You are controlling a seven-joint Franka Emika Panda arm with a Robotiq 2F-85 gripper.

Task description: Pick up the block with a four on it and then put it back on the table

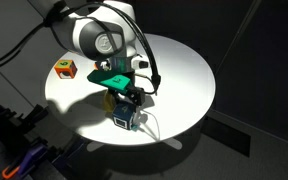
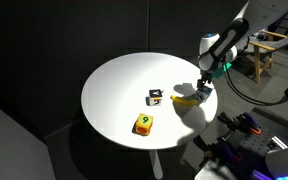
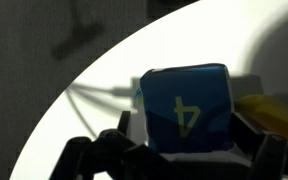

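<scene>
Block with a four on it, an equal-sided cube, sits lower centre in the wrist view. Its yellow numeral is upside down, and the gripper has its fingers spread wide on either side.

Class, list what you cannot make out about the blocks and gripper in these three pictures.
- In an exterior view, the block with a four on it is too small to read, and the gripper covers its top.
- In an exterior view, the dark cube is too small to read.
- In the wrist view, the block's base is out of sight, and the yellow object is blurred.
</scene>
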